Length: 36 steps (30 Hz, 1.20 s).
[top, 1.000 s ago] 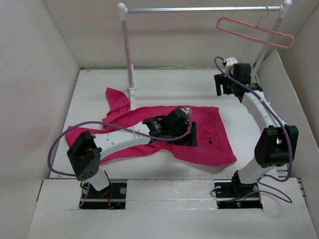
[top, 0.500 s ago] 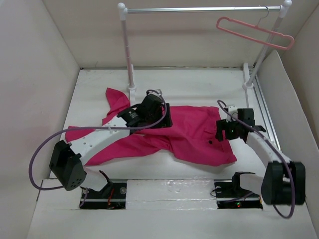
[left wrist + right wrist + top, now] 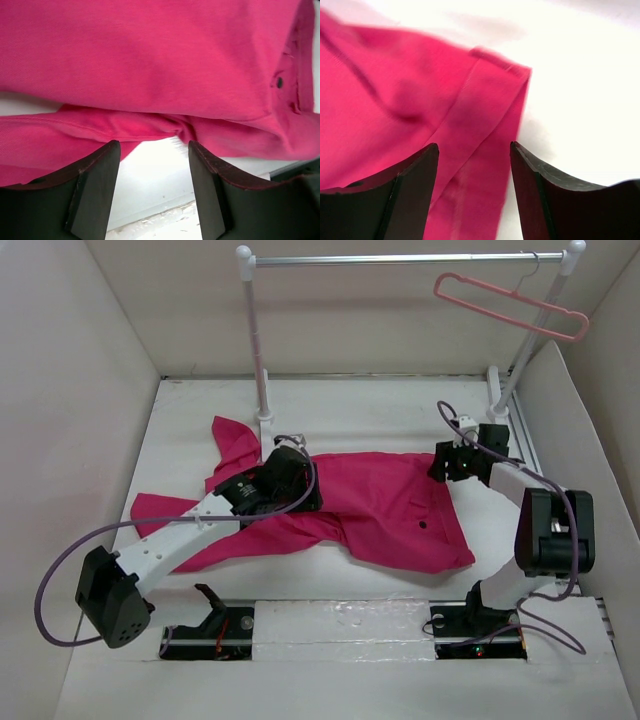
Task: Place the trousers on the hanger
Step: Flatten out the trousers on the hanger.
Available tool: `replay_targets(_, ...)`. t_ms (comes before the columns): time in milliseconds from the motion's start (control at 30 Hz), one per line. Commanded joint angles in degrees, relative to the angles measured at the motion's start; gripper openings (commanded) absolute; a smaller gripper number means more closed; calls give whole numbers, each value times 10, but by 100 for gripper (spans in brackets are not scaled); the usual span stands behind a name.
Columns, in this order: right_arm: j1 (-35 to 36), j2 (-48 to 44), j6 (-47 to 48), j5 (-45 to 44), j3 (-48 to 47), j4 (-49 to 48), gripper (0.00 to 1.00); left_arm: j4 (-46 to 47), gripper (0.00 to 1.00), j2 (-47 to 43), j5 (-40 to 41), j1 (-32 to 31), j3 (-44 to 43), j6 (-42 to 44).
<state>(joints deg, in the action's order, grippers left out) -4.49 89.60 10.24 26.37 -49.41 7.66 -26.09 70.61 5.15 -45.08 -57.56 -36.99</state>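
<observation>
Toward the desk's far edge, left pincer [image 3: 154, 150] and right pincer [image 3: 474, 150] hover over the trousers [image 3: 385, 502].
Both gape empty; we should bite deep.

Trousers [image 3: 390, 502]: magenta woven cloth, matt, soft, with stitched seams.
Hanger [image 3: 512, 294]: light pink, smooth, plastic by the look.
Clothes rail [image 3: 400, 258]: glossy bright metal bar; white smooth posts.
Table [image 3: 380, 410]: white, matt, faintly scuffed.

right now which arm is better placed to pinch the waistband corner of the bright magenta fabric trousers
right, probably: the right gripper hangs open with that waistband corner ahead of its fingers, while the left gripper is open over the magenta trousers where the legs fork.
</observation>
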Motion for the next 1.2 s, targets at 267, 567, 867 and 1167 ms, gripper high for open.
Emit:
replay_targets(267, -23, 80, -22, 104, -38, -94, 59, 0, 58, -93, -85, 172, 153, -14)
replay_targets(567, -23, 97, -67, 135, -16, -176, 25, 43, 65, -95, -205, 200, 241, -95)
replay_targets(867, -46, 98, -72, -34, -171, -49, 0, 102, 49, -57, -139, 216, 286, -150)
replay_targets(1167, -14, 117, -1, -162, -359, 123, 77, 32, 7, -104, -81, 248, 240, -116)
